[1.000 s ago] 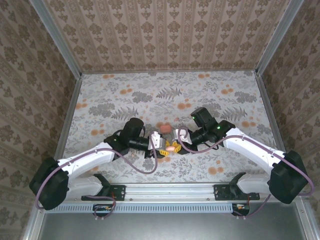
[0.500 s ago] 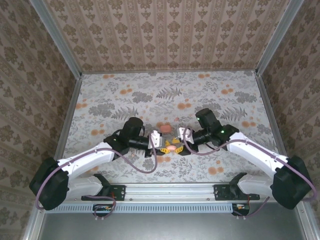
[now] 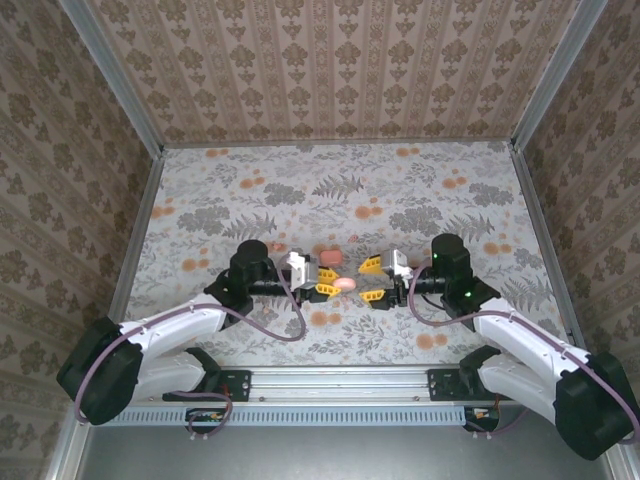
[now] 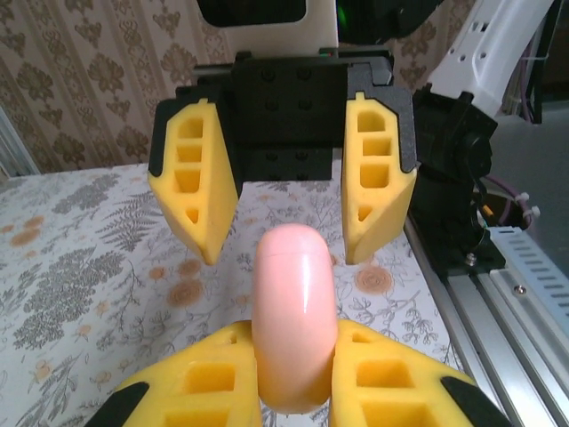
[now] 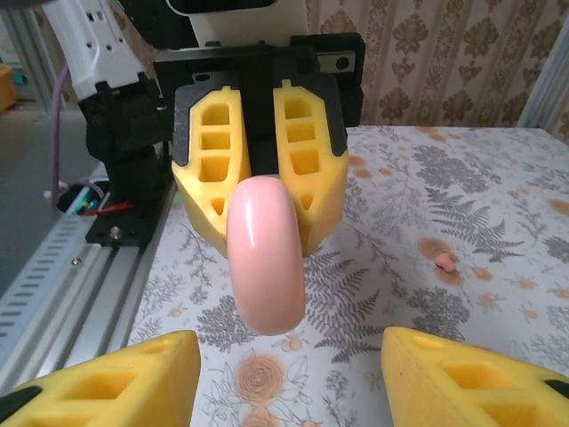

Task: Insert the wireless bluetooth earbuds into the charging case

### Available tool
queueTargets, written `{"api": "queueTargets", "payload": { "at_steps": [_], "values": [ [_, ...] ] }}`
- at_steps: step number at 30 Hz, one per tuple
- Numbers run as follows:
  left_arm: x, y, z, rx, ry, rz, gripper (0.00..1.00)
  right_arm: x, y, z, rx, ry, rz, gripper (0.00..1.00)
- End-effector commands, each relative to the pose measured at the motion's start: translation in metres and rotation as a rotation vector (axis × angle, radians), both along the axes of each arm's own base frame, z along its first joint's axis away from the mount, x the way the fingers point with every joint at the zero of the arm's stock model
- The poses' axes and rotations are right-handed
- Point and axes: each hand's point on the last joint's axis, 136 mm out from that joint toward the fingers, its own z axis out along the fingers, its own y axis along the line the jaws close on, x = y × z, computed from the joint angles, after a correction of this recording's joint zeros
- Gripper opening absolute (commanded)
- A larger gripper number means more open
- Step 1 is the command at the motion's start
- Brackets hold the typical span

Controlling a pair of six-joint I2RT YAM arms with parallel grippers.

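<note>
1. Left pincer (image 3: 328,281) is clamped on the charging case (image 3: 344,284). Both yellow fingers (image 4: 391,382) press its near end, and the far end sticks out free.
2. The case is held above the floral worktop (image 3: 420,190), roughly midway between the two arms and pointing at the right arm.
3. Right pincer (image 3: 372,279) faces the case head-on with its fingers (image 4: 378,178) apart. It is close to the case's free end and does not touch it.
4. The case is glossy coral-pink, and the left wrist view shows a fine seam across it.
5. One small pink earbud (image 5: 446,261) lies on the worktop, just beyond the pincers towards the far wall.
</note>
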Motion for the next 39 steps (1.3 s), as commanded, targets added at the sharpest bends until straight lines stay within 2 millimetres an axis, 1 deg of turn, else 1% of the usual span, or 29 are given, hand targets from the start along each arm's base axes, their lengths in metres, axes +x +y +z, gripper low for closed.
{"api": "queueTargets", "payload": {
  "at_steps": [1,6,10,17,21,26,30,34,37,39],
  "values": [
    [-0.001,-0.001,0.021,-0.082,-0.012,-0.013,0.09,-0.008,0.006,0.014,0.058,0.002,0.072,0.56],
    [-0.001,-0.002,0.027,-0.103,-0.008,-0.016,0.09,-0.010,0.014,0.018,0.062,0.016,0.124,0.53],
    [-0.001,-0.002,0.026,-0.101,-0.002,-0.016,0.09,-0.009,0.018,0.021,0.068,0.004,0.139,0.50],
    [-0.001,-0.002,0.024,-0.094,-0.003,-0.013,0.09,-0.006,0.021,0.026,0.075,-0.020,0.138,0.46],
    [-0.001,-0.002,0.023,-0.092,-0.003,-0.010,0.09,-0.005,0.021,0.030,0.082,-0.039,0.135,0.40],
    [-0.001,-0.002,0.022,-0.087,-0.002,-0.012,0.09,-0.005,0.023,0.032,0.085,-0.043,0.141,0.39],
    [-0.002,-0.002,0.021,-0.083,0.000,-0.017,0.09,-0.006,0.024,0.033,0.083,-0.042,0.149,0.35],
    [-0.002,-0.003,0.020,-0.078,0.000,-0.016,0.10,-0.007,0.025,0.033,0.076,-0.039,0.159,0.30],
    [-0.002,-0.003,0.019,-0.075,0.000,-0.017,0.11,-0.010,0.025,0.033,0.068,-0.037,0.183,0.21],
    [-0.002,-0.003,0.018,-0.069,0.001,-0.014,0.15,-0.012,0.025,0.033,0.057,-0.033,0.197,0.14]
  ]
}}
